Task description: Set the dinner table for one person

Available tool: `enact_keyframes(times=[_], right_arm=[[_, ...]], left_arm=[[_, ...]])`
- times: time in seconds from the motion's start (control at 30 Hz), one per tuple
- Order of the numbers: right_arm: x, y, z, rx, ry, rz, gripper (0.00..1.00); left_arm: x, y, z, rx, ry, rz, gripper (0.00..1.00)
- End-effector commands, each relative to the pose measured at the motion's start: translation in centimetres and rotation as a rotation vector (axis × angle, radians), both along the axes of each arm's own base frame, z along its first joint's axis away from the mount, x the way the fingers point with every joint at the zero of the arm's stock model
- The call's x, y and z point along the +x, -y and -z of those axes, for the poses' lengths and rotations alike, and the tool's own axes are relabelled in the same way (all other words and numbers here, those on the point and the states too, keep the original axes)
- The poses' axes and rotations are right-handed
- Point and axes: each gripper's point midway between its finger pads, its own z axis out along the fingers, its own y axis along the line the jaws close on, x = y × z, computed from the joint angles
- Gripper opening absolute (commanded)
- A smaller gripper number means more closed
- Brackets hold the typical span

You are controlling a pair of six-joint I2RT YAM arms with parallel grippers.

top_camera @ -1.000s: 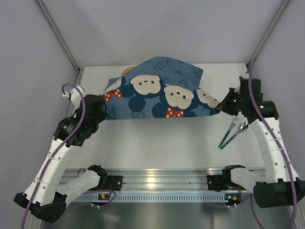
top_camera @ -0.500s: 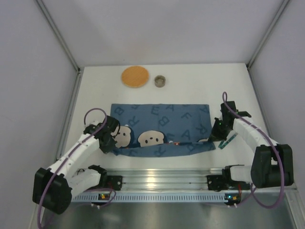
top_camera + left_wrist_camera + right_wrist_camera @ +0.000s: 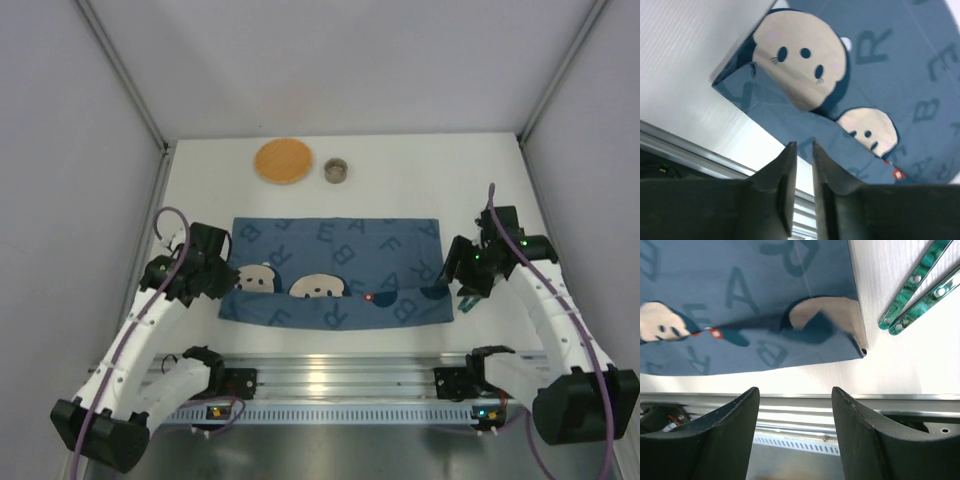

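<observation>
Three views split the scene between them. Only the overhead camera takes in the whole dinner table, with a round wooden disc and a small cup side by side near its far edge and the dark blue cloth mat spread across its middle. The left wrist camera adds the mat's near left corner, where the near strip is folded over and shows two pale cartoon faces. The right wrist camera alone shows the near right corner doubled back, and two green handles lying close together on the bare white top just beside the mat's right edge. Their working ends are out of frame, so what sort of cutlery they are cannot be told. The left gripper has its fingers only a narrow slit apart, with nothing between them. It hangs over the white tabletop, clear of the cloth. The right gripper is spread wide and empty, also above the tabletop and touching neither cloth nor handles. From above, the left gripper sits by the mat's left edge and the right gripper by its right edge. The tabletop runs beneath both and stretches away beyond them, with the mat between the two.
</observation>
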Motion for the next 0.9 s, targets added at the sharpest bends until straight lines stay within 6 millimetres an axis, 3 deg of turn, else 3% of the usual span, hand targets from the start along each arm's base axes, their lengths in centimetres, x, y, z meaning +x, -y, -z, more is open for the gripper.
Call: enact_keyframes(times=[0.0, 0.03, 0.1, 0.13, 0.17, 0.23, 0.3, 0.33, 0.43, 0.53, 0.73, 0.87], right_arm=[[-1.4, 0.4, -4.4, -0.025, 0.042, -0.023, 0.6], [-1.2, 0.7, -4.8, -0.041, 0.061, -0.02, 0.61], [-0.3, 0.8, -5.4, -0.048, 0.085, -0.018, 0.64], [0.1, 0.6, -5.3, -0.038, 0.087, -0.02, 0.64], [0.8, 0.3, -5.1, -0.022, 0.102, -0.029, 0.63], [1.8, -0.6, -4.2, 0.017, 0.093, -0.047, 0.61], [3.1, -0.8, -2.4, 0.021, 0.092, -0.055, 0.61], [3.4, -0.8, -1.6, 0.023, 0.081, -0.061, 0.62], [3.9, -1.1, 1.8, 0.029, -0.006, -0.099, 0.63], [4.2, -1.3, 3.4, 0.039, -0.042, -0.124, 0.61], [4.9, -1.2, 3.8, 0.026, -0.047, -0.131, 0.63], [6.0, -1.2, 4.0, 0.019, -0.054, -0.135, 0.63]], left_arm=[[-1.8, 0.5, -2.4, -0.065, 0.029, 0.036, 0.21], [-2.0, 0.6, -2.4, -0.078, 0.052, 0.048, 0.18], [-1.5, 1.3, -2.2, -0.102, 0.088, 0.096, 0.29], [-1.6, 1.5, -1.0, -0.099, 0.065, 0.111, 0.32], [-1.2, 1.6, -0.6, -0.091, 0.069, 0.14, 0.32], [-0.1, 2.2, 0.9, -0.089, 0.053, 0.158, 0.21], [1.0, 2.4, 2.2, -0.063, 0.012, 0.168, 0.22], [2.0, 2.5, 2.4, -0.055, 0.025, 0.171, 0.39], [3.6, 2.4, 3.4, -0.005, -0.03, 0.198, 0.58], [4.6, 1.6, 3.8, 0.053, -0.05, 0.23, 0.66], [5.0, -0.1, 4.5, 0.067, -0.073, 0.222, 0.7], [4.3, -0.2, 6.1, 0.054, -0.12, 0.219, 0.6]])
